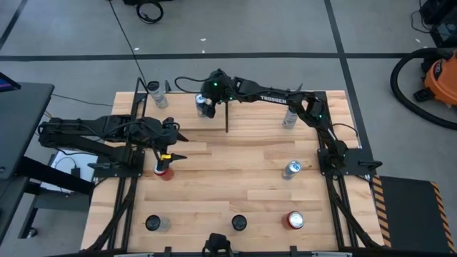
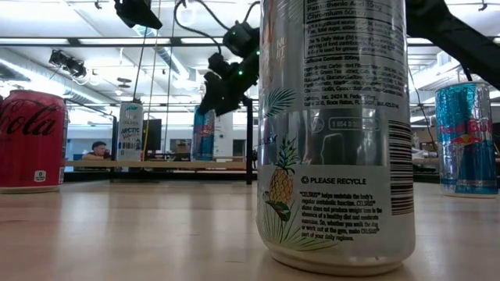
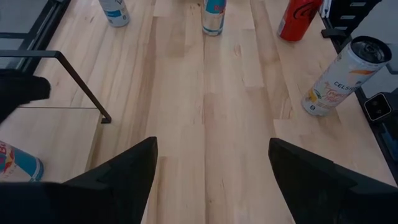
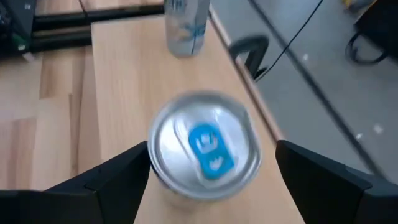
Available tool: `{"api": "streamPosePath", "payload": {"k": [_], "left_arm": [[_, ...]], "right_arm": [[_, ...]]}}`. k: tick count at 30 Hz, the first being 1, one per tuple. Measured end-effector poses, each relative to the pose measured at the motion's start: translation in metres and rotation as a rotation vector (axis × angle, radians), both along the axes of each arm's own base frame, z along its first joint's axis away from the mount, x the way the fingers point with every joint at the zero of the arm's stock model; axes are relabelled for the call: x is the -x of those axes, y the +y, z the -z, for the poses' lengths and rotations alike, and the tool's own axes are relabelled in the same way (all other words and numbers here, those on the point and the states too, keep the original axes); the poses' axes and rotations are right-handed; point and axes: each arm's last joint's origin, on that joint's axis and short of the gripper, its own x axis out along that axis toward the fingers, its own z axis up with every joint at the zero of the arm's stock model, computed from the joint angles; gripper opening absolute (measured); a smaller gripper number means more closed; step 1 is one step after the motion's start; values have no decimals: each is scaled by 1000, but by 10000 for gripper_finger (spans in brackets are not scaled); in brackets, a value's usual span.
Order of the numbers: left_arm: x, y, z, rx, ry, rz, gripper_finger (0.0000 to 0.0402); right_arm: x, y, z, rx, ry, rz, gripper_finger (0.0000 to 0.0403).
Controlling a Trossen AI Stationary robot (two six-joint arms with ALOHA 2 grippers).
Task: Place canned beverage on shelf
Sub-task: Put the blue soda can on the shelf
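I have the right gripper (image 4: pixel 211 168) over the shelf (image 4: pixel 124 74), jaws wide around a round silver-topped, blue-tabbed can (image 4: pixel 205 146), not gripping; left gripper (image 3: pixel 211 168) jaws open, empty.

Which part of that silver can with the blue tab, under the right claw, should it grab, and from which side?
Best to grip its round side wall just below the rim, coming down at a slant from above. The can stands upright on the shelf, and the right gripper hangs open over its lid with a finger on either side. The flat lid gives no hold.
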Motion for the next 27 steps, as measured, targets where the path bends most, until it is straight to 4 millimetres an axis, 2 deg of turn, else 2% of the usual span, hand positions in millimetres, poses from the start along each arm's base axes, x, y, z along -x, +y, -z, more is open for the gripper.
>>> {"api": "streamPosePath", "payload": {"k": [4, 12, 17, 22, 27], "left_arm": [[0, 0, 0, 0, 0, 0, 309], [0, 0, 0, -1, 0, 0, 309], [0, 0, 0, -1, 0, 1, 309], [0, 0, 0, -5, 0, 4, 309], [0, 0, 0, -18, 0, 14, 309]], "right_arm": [[0, 1, -5, 11, -21, -4, 325], [3, -7, -5, -2, -27, -4, 237], [8, -18, -5, -15, -33, 2, 239], [12, -25, -5, -19, -35, 12, 265], [12, -27, -5, -18, -43, 9, 251]]}}
